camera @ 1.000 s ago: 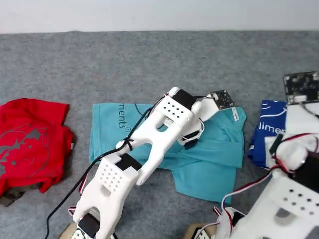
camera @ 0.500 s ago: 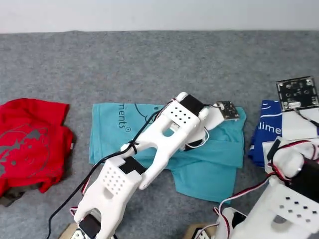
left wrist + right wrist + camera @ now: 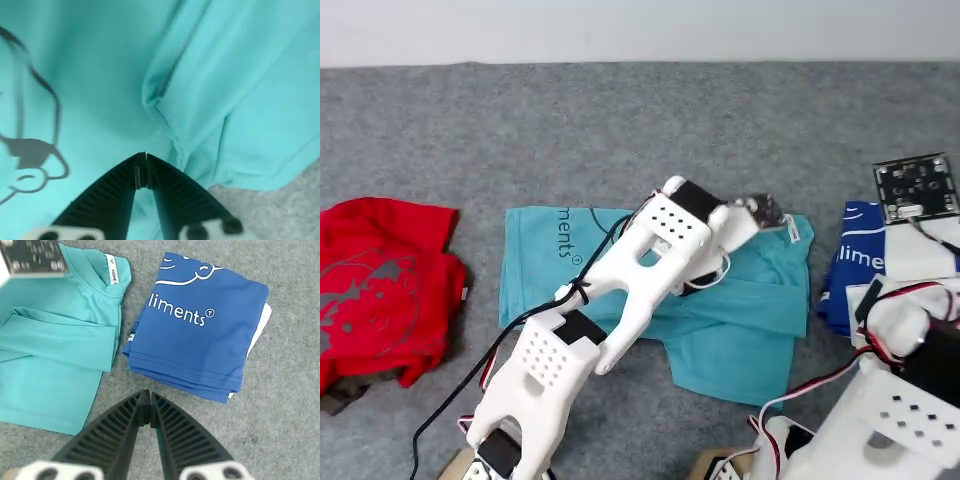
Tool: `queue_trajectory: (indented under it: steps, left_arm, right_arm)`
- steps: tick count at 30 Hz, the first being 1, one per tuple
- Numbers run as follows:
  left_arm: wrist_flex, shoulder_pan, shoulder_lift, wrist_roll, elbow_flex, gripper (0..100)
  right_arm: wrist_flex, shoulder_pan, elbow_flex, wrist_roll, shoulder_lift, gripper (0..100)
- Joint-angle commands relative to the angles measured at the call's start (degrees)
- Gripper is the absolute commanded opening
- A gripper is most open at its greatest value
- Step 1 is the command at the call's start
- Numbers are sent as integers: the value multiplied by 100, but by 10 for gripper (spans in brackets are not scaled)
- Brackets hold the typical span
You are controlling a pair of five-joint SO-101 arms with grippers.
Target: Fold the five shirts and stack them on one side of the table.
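A turquoise cotton shirt lies flat and takes up nearly all of the view. A dark line print, made of thin curved strokes, marks one part of the fabric. Beside it, a folded layer of the same cloth lies on top, its creased edge running diagonally and ending in a soft rounded corner. A stitched hem borders this layer where it meets the grey felt-like table surface. The black left gripper hangs over the shirt near the crease, its two ribbed fingers meeting tip to tip.
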Motion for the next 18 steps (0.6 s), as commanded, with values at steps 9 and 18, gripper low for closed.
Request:
queue_trajectory:
  steps: [9, 18]
  left_arm:
    - [-220, 264, -44, 475, -1174, 193]
    - [-800, 202, -44, 264, -163, 195]
  right_arm:
    - [224, 66, -53, 53, -75, 12]
    - [224, 66, -53, 44, -101, 12]
